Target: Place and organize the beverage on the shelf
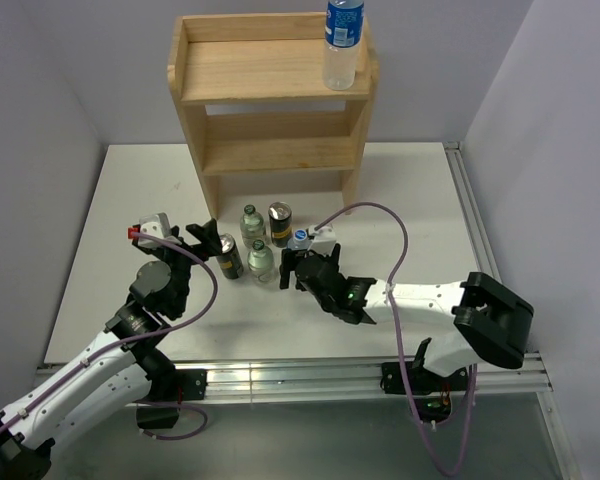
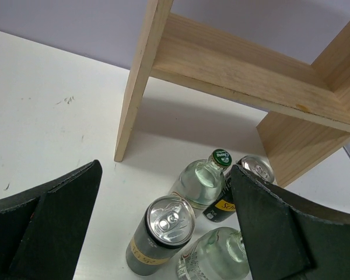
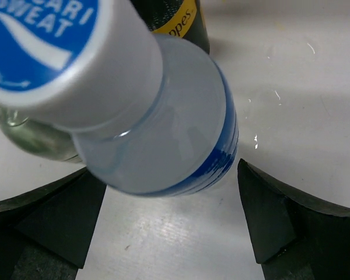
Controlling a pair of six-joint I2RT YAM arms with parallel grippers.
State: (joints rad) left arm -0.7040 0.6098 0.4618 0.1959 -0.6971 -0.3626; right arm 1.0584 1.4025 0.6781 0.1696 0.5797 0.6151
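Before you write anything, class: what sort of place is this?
Probably a robot test bench, not a shop: a white table, two arms bolted to a metal rail, one small wooden shelf.

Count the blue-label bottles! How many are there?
2. One bottle stands on the shelf's top tier, at its right end. The other bottle stands on the table, by the open right claw.

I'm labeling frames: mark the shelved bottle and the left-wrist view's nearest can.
Shelved bottle (image 1: 344, 25): top external view, on its blue label.
Nearest can (image 2: 171, 217): left wrist view, on its silver lid.
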